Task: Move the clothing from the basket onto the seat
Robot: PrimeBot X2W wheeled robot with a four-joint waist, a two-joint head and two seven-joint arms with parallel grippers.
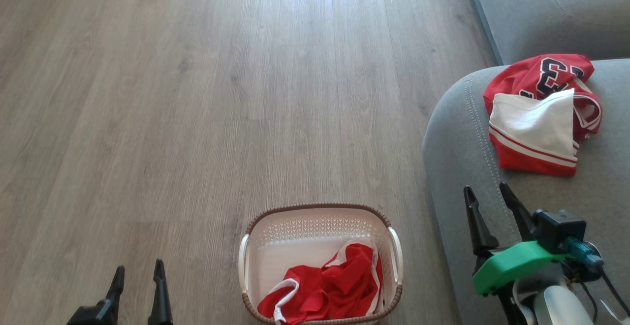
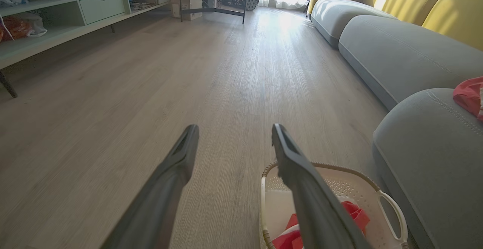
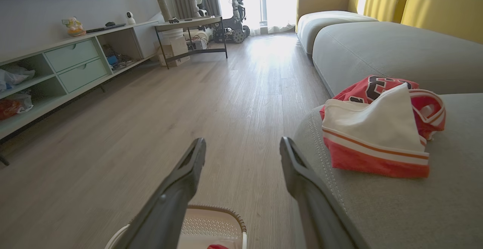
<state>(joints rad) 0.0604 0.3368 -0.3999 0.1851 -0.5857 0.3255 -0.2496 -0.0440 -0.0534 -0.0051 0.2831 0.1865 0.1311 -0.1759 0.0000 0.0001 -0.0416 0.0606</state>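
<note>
A white perforated basket (image 1: 275, 246) with a brown rim stands on the wood floor at the bottom middle, holding crumpled red clothing (image 1: 334, 288) with white trim. A second red and white garment (image 1: 539, 115) lies on the grey seat (image 1: 457, 157) at the right. My left gripper (image 1: 139, 272) is open over the floor, left of the basket (image 2: 339, 183). My right gripper (image 1: 489, 191) is open above the seat's front edge, just below the garment (image 3: 377, 132), touching nothing.
A second grey cushion (image 1: 551, 10) lies beyond the seat, with yellow backrests (image 3: 434, 3) behind. Across the room stand a low green shelf unit (image 3: 71, 60) and a black-legged table (image 3: 188, 26). Wood floor (image 1: 197, 93) stretches open to the left.
</note>
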